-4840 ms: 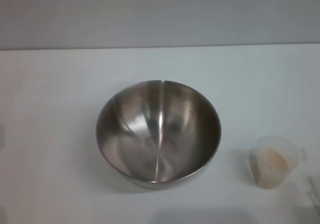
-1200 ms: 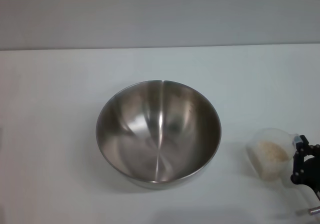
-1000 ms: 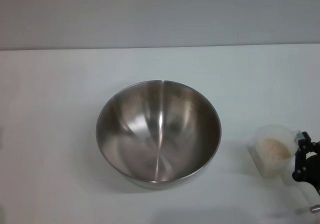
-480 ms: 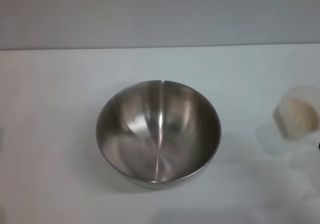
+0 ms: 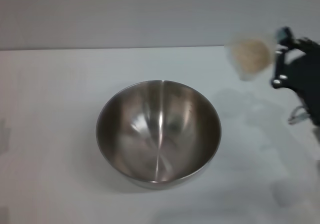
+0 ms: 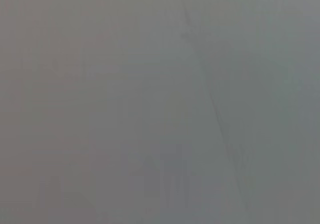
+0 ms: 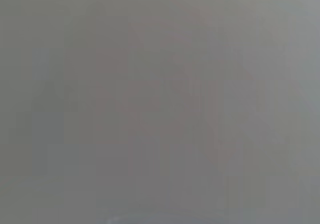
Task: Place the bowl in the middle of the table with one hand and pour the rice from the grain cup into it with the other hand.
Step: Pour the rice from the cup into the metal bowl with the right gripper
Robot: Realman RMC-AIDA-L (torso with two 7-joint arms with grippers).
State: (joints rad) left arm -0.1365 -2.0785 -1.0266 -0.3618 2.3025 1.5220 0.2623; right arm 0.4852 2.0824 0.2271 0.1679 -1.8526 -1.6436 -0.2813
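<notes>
A: What is different now from a moment ago?

B: The right gripper [image 5: 274,54] has lifted the grain cup [image 5: 250,56] off the table [image 5: 60,99]. It holds the cup closed in its fingers, high and to the right of the bowl [image 5: 158,133], with the rice [image 5: 248,53] inside.

A: And the bowl?

B: It has not moved; it stands in the middle, empty. I think the pouring comes next. The left gripper is not visible.
</notes>
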